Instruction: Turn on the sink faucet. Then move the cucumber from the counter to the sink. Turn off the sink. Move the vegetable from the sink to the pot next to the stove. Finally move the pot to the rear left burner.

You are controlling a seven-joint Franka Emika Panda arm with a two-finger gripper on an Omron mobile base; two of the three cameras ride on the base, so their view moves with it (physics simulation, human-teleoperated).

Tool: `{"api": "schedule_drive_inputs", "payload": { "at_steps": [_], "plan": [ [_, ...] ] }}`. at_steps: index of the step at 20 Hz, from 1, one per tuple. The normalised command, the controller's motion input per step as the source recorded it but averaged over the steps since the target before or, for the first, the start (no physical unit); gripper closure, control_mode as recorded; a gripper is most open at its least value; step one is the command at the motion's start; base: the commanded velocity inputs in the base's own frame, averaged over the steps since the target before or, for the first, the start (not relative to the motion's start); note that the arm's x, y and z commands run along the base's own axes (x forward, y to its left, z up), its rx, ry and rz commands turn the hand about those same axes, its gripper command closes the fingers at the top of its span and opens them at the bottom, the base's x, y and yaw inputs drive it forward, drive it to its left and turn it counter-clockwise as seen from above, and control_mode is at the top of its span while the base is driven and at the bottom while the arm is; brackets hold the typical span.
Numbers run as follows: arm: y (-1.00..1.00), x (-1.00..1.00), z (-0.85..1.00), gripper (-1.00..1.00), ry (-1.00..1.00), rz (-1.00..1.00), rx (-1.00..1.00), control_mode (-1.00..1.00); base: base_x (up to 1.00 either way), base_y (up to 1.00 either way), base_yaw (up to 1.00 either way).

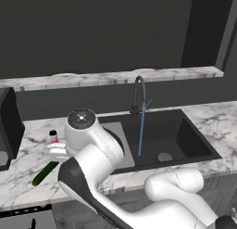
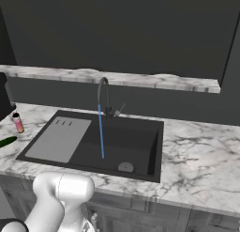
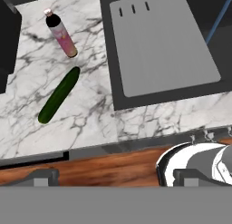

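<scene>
Cucumber [image 3: 59,95] on counter [image 3: 90,114], beside pink bottle [image 3: 62,33], left of sink [image 2: 136,142]. Faucet [image 1: 140,91] running, step 1 done. Gripper [image 3: 113,177] well above, holding nothing; fingers apart. You've got pickup, tap-off, pot moves left.

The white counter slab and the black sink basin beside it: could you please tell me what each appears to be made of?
The white counter slab with grey veins looks like polished marble or a marble-look stone: irregular grey veining on a pale, smooth surface. The black rectangular sink basin looks like matt composite or coated metal, uniformly dark without shine; its flat grey slotted drainboard panel looks like matt metal or plastic.
</scene>
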Motion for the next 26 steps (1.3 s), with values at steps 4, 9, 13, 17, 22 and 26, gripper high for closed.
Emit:
{"api": "schedule_drive_inputs", "payload": {
  "at_steps": [4,9,13,17,22,26],
  "plan": [
    [0.18,0.29,-0.23,-1.0,0.0,-0.01,0.02,-1.0,0.0,0.0,0.0],
    [0.18,0.33,-0.23,-1.0,0.0,0.0,0.03,-1.0,0.0,0.0,0.0],
    [0.18,0.36,-0.26,-1.0,0.0,0.0,0.04,-1.0,0.0,0.0,0.0],
    [0.23,0.36,-0.29,-1.0,0.01,0.0,0.02,-1.0,0.0,0.0,0.0],
    [0.3,0.34,-0.3,-1.0,0.04,0.0,0.0,-1.0,0.0,0.0,0.0],
    [0.3,0.3,-0.29,-1.0,0.05,0.0,0.0,-1.0,0.0,0.0,0.0]
  ]
}}
